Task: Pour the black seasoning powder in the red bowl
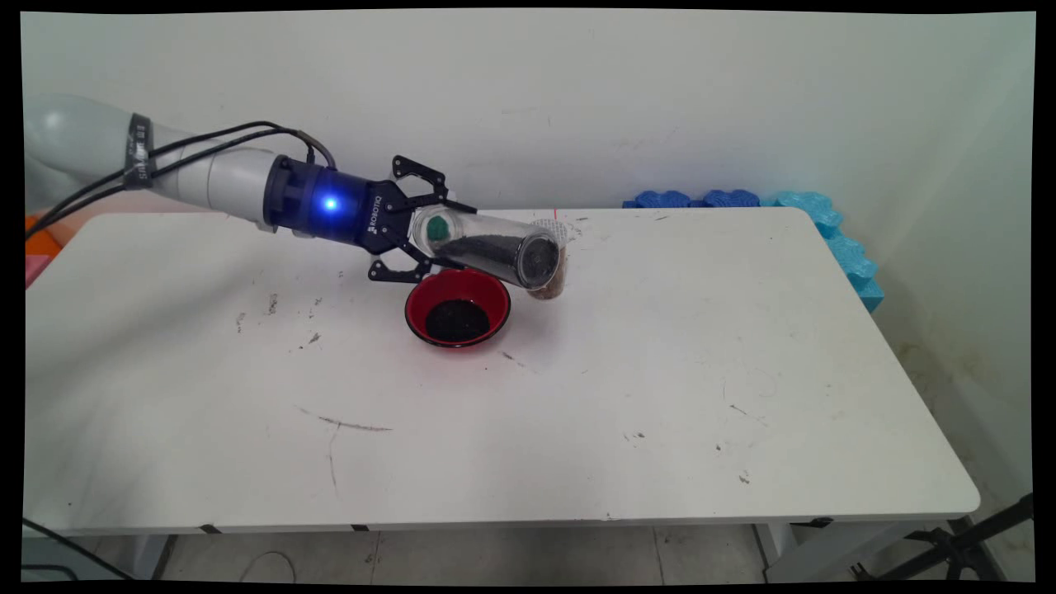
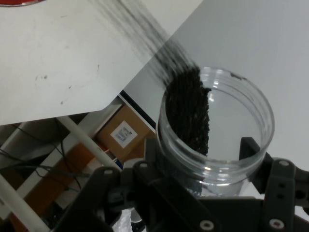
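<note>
We see the gripper [image 1: 422, 231] left of the middle of the frame, its two fingers squeezed around a clear jar [image 1: 487, 246] of black grains. The jar lies almost flat, its long side running left to right, its open mouth pointing left, toward the gripper. Just below sits a red bowl [image 1: 457, 307] with black grains inside. We think grains could fall past the bowl's left edge onto the white table [image 1: 660, 371], because the mouth points that way. A small brown-filled cup [image 1: 554, 280] stands just behind.
</note>
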`<state>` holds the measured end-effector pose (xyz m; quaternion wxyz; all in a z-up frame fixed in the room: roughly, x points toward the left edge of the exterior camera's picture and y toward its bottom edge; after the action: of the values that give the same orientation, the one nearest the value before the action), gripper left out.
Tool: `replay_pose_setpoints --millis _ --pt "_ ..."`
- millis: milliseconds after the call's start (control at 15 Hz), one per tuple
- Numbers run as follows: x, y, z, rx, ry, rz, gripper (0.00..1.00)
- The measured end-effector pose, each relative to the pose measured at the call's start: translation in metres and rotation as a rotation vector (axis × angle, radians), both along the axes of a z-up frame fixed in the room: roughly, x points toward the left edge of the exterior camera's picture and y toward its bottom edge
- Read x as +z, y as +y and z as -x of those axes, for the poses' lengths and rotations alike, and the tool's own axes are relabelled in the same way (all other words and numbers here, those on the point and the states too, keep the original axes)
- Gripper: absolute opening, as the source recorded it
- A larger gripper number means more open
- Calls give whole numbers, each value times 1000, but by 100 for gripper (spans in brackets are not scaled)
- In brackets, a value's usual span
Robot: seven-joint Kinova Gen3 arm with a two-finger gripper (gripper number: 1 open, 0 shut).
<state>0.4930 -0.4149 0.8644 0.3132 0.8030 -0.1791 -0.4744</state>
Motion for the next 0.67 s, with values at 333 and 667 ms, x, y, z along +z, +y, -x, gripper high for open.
replay_pose_setpoints --millis 333,667 --pt "-2 -2 1 17 21 -22 0" --pt "-3 -4 2 31 40 -39 0"
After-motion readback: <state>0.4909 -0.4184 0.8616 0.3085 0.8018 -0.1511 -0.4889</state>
